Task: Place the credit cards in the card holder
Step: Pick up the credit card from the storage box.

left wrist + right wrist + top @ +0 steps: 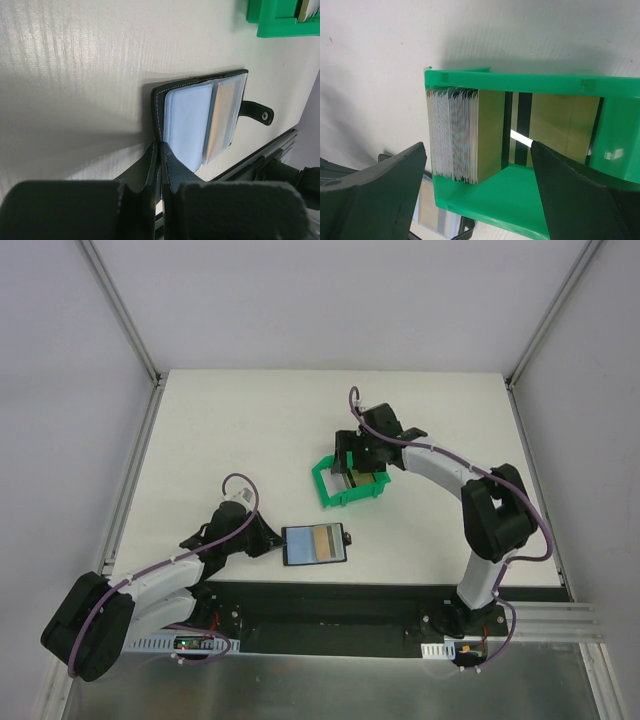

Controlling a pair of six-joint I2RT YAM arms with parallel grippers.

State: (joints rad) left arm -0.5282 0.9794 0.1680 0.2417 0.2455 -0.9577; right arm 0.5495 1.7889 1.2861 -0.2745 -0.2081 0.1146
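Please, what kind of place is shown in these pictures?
Probably a robotics lab test cell: a white table enclosed by plain panels on metal posts, two robot arms bolted at its near edge, with a green bin and a card holder on it.

Left arm [165, 580] and right arm [440, 465] show white shells, black joints [500, 510], purple cables [240, 485].

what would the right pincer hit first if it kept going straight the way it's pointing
Most likely the credit cards standing in the green bin: the open right pincer points into the bin with that stack between its jaws. Depth is unclear, so a finger might catch the bin first.
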